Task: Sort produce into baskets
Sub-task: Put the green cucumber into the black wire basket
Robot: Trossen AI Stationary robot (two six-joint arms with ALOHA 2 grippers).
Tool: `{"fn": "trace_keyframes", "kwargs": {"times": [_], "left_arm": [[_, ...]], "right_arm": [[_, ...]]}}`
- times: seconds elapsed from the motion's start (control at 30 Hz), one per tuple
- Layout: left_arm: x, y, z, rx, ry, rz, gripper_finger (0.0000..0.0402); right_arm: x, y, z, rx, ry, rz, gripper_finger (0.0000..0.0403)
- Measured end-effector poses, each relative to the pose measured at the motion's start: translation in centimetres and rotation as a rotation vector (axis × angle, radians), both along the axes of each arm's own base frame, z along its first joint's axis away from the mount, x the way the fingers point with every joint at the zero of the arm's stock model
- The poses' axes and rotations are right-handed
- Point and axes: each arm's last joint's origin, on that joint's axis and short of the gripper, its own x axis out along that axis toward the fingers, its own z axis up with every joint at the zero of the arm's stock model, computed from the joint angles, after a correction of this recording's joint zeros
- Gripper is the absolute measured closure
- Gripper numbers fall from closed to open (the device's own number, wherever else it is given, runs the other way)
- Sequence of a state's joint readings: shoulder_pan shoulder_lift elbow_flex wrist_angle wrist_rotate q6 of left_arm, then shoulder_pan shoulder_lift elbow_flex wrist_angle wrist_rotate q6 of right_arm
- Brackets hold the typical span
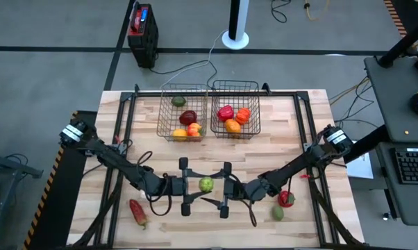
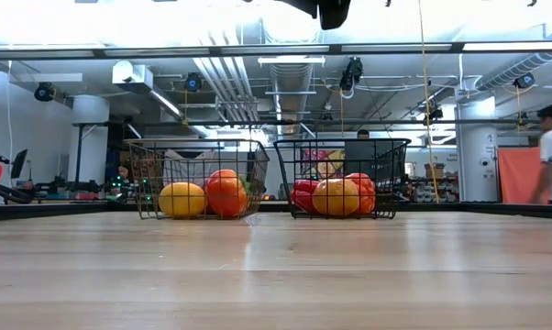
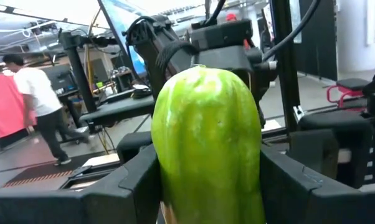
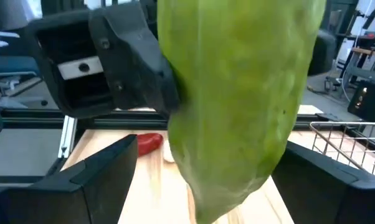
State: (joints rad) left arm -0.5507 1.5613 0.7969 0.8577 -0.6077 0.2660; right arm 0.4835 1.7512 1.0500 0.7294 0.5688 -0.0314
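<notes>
We see both arms reaching in to the middle of the near half of the worktop [image 1: 299,125], where they meet around one green fruit [image 1: 206,184]. The left gripper [image 1: 186,185] comes in from the left and has its fingers [image 3: 134,186] clamped on the fruit's two sides; in its wrist view the fruit stands upright between them, filling the middle of the picture. The right gripper [image 1: 226,187] faces it from the right, its fingers [image 4: 106,171] spread wide on either side of the same fruit, and we cannot tell whether they touch it.

At the far edge of the worktop two wire baskets stand side by side, touching or nearly so. The left basket [image 1: 169,111] holds a green piece, a dark red one, an orange-red one and a yellow one. The right basket [image 1: 254,111] holds red and orange pieces.

Loose produce lies on the near part of the worktop: a red pepper [image 1: 137,212] near the left corner, and to the right a round red piece [image 1: 286,198] with a small green one [image 1: 278,213] just nearer than it.

Beyond the table a black and red box [image 1: 141,31] sits on the floor.
</notes>
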Motion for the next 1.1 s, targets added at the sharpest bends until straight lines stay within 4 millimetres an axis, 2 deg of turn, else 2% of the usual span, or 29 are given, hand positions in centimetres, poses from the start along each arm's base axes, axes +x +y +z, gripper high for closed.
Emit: {"fn": "trace_keyframes", "kwargs": {"times": [0.13,0.37,0.43,0.67,0.77,1.1], "left_arm": [[0.1,0.0,0.0,-0.012,0.001,-0.002,0.0210],[0.1,0.0,-0.1,-0.028,0.001,-0.002,0.0201],[0.1,0.0,-0.1,-0.055,-0.001,0.005,0.0191],[0.0,0.1,-0.2,-0.076,0.006,0.032,0.0142],[-0.1,0.1,-0.1,-0.067,0.011,0.056,0.0127],[-1.5,0.2,0.2,-0.033,0.147,0.093,0.0115]], "right_arm": [[0.1,0.0,-0.1,-0.012,0.016,-0.007,0.0102],[0.1,-0.2,0.0,0.000,0.015,-0.016,0.0213],[0.2,-0.2,0.0,0.003,0.014,-0.017,0.0232],[0.2,-0.3,-0.2,0.001,0.028,-0.020,0.0232],[0.0,-0.5,-0.3,0.005,0.062,-0.065,0.0220],[-0.9,-1.5,-0.5,0.004,0.198,-0.207,0.0225]]}}
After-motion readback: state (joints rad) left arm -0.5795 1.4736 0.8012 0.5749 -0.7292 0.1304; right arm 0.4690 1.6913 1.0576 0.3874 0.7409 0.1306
